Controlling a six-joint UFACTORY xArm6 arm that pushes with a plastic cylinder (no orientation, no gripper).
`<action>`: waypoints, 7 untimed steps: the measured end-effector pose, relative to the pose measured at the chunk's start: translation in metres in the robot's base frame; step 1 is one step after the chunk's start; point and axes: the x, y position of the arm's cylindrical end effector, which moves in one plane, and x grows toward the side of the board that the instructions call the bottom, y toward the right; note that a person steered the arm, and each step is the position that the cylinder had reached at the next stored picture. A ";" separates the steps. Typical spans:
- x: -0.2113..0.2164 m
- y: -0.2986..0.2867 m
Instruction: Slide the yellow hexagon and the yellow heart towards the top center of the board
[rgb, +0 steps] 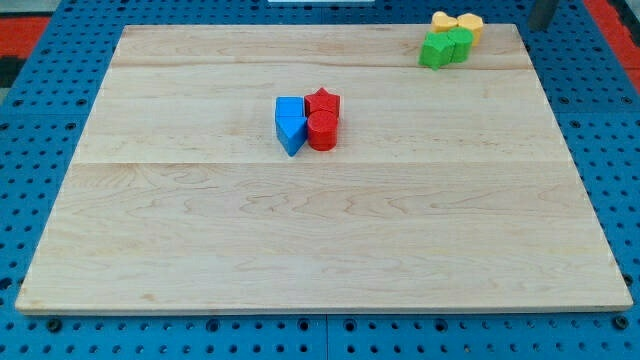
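Views: one only, so no shared part
Position: above the view's bottom edge of the pale wooden board (320, 250), raised
Facing: down and across it, far edge at the view's top
Nearness: far enough to hold the entire board, with a margin of blue pegboard table (30, 150) around it

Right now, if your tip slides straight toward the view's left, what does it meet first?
Probably the right-hand yellow block, just left of my tip; the other yellow block sits beyond it. Depth is unclear, so it might miss.
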 end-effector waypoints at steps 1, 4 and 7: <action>0.000 -0.043; 0.001 -0.102; 0.000 -0.112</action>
